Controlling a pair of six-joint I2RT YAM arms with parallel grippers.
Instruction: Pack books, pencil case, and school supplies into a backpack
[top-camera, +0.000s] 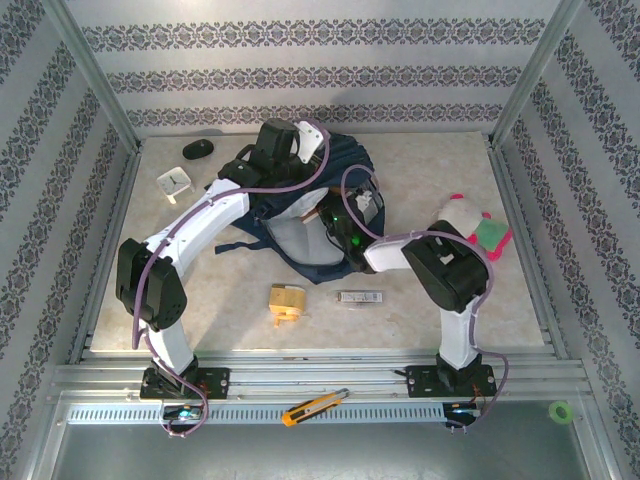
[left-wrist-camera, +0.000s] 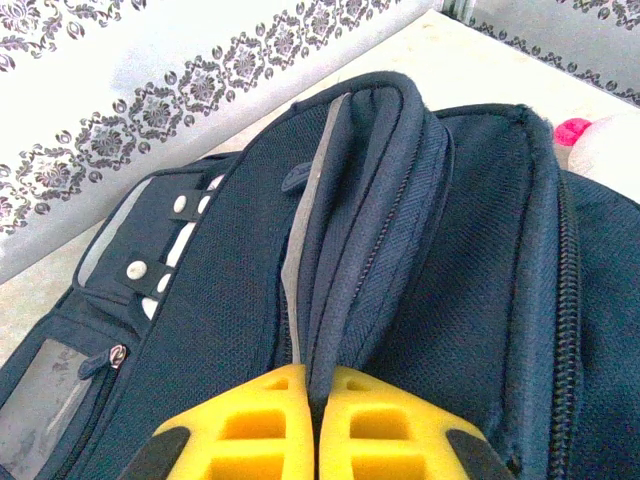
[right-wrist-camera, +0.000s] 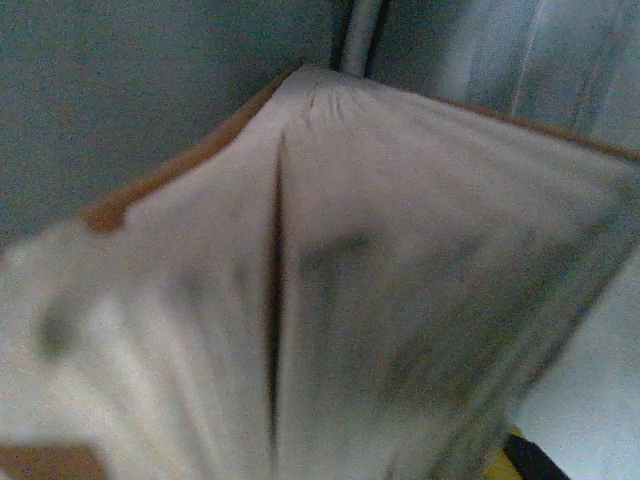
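Note:
The navy backpack (top-camera: 300, 215) lies mid-table with its mouth facing the front. My left gripper (top-camera: 285, 165) is at its far top edge, and in the left wrist view its yellow fingers (left-wrist-camera: 250, 420) are shut on a raised fold of the backpack (left-wrist-camera: 460, 250) beside a zip. My right gripper (top-camera: 333, 212) reaches into the mouth. The right wrist view looks close along the pale page edges of the book (right-wrist-camera: 330, 300), brown cover at the rim, with grey lining behind it. The tan-yellow block (top-camera: 286, 303) and the silver bar (top-camera: 353, 297) lie on the table in front.
A white square clock (top-camera: 174, 183) and a black mouse (top-camera: 197, 149) sit at the far left. The pink-green plush toy (top-camera: 475, 228) lies to the right of the backpack. On the front rail are a yellow utility knife (top-camera: 315, 407) and a green ring (top-camera: 560, 410).

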